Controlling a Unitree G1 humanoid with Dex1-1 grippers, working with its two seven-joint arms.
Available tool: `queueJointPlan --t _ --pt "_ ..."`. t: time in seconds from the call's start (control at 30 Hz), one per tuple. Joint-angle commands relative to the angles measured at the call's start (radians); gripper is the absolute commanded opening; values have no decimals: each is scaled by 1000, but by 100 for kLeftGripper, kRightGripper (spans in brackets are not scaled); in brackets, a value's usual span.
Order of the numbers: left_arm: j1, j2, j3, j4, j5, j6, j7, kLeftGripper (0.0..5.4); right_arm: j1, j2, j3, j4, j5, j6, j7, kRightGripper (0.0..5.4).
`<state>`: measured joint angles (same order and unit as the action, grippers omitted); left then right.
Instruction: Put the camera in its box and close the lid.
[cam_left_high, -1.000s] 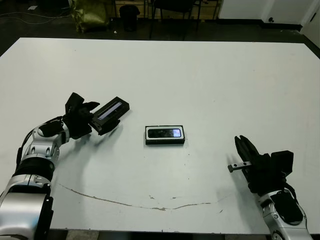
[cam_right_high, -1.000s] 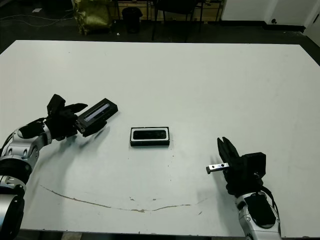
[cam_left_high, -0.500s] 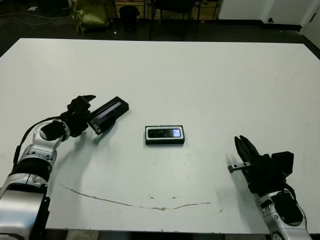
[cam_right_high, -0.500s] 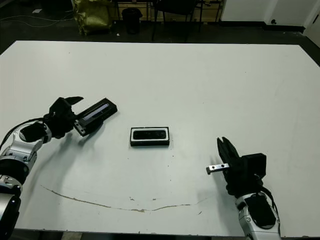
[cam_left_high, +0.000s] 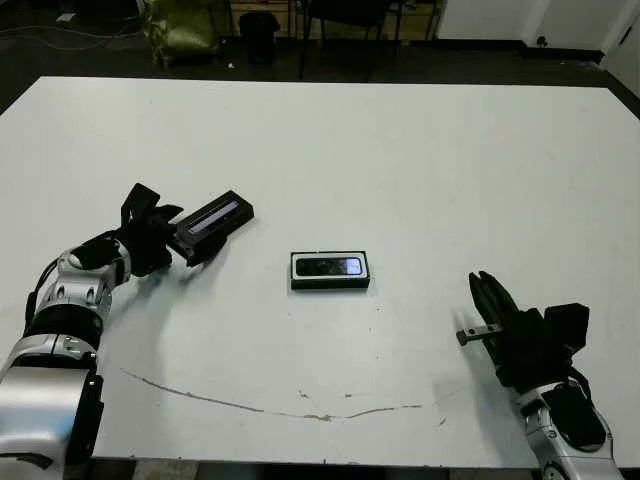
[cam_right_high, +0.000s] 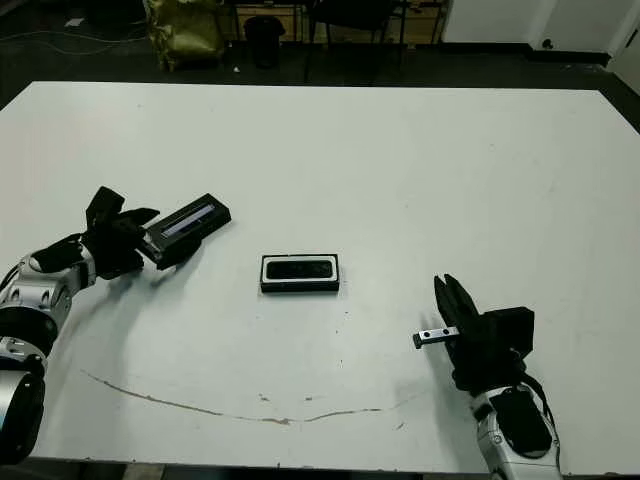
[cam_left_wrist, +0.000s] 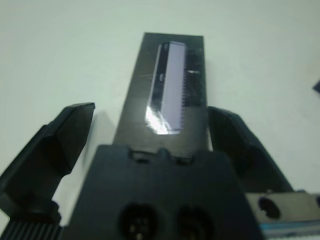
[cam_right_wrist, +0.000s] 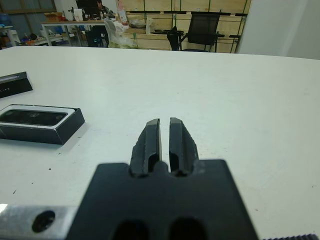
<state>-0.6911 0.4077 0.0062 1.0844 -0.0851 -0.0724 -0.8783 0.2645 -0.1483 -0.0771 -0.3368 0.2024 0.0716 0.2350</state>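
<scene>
Lid: flat black rectangular cover with a glossy pale window strip along its middle. It lies on the left part of the table, angled, well apart from the box. Judged light, stiff and thin; the glossy strip is probably slippery and easily scuffed. Best taken across its two long edges near one short end, keeping the fingers off the window.

Box: shallow black tray with a white lining, near the table's middle, long side running left to right. Judged light, so liable to slide if the lid is pressed on at a slant.

Camera: slim black oblong with a bluish glossy face, lying flat inside the box, its face upward. It appears seated already; judged rigid and somewhat fragile at the face. No further hold seems needed.

Left end effector: fingers spread wide, one on each side of the lid's near short end. In the left wrist view a clear gap shows between the left finger and the lid's edge, the right finger being right against it, so it is not pinching. Whether the lid's near end rests on the table or against the black body, I cannot tell.

Right end effector: fingers pressed almost together with a thin slit between, holding nothing, at the table's near right, well apart from the box.
</scene>
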Motion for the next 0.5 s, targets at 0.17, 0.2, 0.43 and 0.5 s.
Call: queueJointPlan --t 0.17,0.2,0.43,0.5 --pt "-9 6 -77 86 82 19 -64 538 15 0 -7 7 -9 -5 -9 0" --pt "-15 8 -88 94 94 12 -66 538 15 2 -8 10 -7 -9 -9 0" --pt "-24 17 -171 87 188 -78 14 516 23 7 -13 5 11 -4 -9 0" --pt "-22 15 -185 78 204 -86 55 476 22 5 -14 11 9 -11 -7 0"
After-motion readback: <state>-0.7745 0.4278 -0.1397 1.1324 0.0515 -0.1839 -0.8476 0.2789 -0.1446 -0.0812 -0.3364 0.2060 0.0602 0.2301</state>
